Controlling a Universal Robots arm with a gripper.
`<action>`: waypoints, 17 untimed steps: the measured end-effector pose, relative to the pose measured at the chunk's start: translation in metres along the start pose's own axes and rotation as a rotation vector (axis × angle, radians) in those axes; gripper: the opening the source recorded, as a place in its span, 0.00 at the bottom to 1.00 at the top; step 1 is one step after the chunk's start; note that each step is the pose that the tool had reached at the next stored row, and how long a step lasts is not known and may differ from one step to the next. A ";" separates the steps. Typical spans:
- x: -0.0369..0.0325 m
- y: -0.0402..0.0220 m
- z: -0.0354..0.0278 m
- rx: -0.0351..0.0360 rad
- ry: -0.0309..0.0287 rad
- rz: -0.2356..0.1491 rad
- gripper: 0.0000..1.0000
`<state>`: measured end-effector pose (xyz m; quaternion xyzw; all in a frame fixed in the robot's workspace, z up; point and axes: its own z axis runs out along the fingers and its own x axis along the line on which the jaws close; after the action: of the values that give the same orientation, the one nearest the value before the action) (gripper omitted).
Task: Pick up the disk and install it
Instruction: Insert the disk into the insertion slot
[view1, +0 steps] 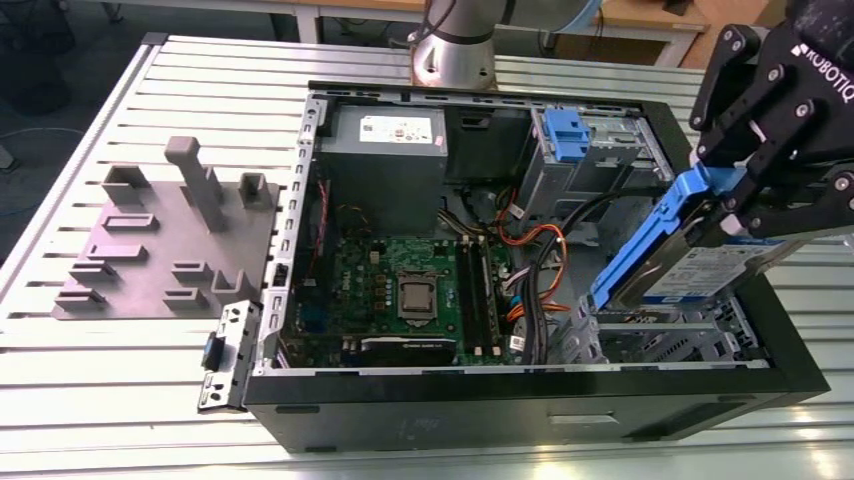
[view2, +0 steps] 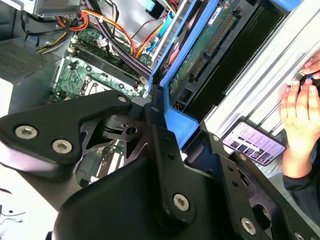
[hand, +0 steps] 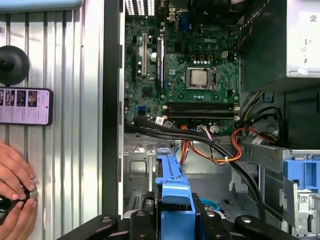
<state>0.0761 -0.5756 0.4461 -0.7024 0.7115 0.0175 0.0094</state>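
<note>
Open computer case (view1: 534, 385) lying on its side on the slatted metal counter (view1: 120, 370). Inside: green motherboard (view1: 400, 290) on the case floor, grey power supply (view1: 387, 135) at the far wall, bundled orange and black cables (view1: 527, 245) beside the board, blue latch (view1: 566, 135) on the metal drive cage (view1: 594, 150) at the far corner toward the exterior view's right.

Gripper (view1: 727, 205) held above the near drive bay (view1: 667, 335), at the case corner toward the exterior view's right. Jaws pinching the disk (view1: 701, 265) by its blue rails. Disk tilted, lower end just over the bay opening, not seated; whether touching the bay cannot be told.

Grey fixture block (view1: 160, 245) with upright pegs on the counter outside the case, toward the exterior view's left. Loose bracket (view1: 227, 355) resting against the case's near corner on that side.

Second wrist view: disk's underside circuit board (view2: 200, 50) and connector edge exposed.

Both wrist views: phone (hand: 25, 106) flat on the counter beside the case, and a person's hands (hand: 15, 200) near the counter edge, gripping a small dark object.
</note>
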 end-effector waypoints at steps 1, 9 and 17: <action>0.0001 -0.0006 0.0010 0.0001 -0.0002 0.001 0.36; 0.0020 -0.0028 0.0091 0.0002 -0.0009 0.005 0.36; 0.0055 -0.0048 0.0167 0.0003 -0.0008 0.008 0.36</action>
<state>0.0806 -0.5805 0.4292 -0.6997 0.7142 0.0177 0.0097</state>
